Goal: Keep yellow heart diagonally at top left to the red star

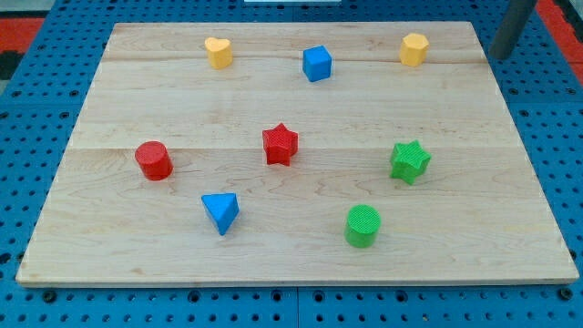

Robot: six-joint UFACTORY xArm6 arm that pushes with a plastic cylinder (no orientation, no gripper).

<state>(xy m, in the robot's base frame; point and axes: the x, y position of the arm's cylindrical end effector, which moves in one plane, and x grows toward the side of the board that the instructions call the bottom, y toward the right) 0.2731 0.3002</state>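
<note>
The yellow heart (219,52) sits near the view's top, left of centre, on the wooden board (137,246). The red star (280,144) lies near the board's middle, below and to the right of the heart. My rod comes in at the view's top right corner, and my tip (500,55) rests just off the board's top right edge, far from both blocks.
A blue cube (317,64) sits right of the heart. A yellow hexagon (414,49) is at top right, close to my tip. A red cylinder (153,160) is at left, a blue triangle (221,211) bottom left, a green star (410,161) at right, a green cylinder (363,225) bottom right.
</note>
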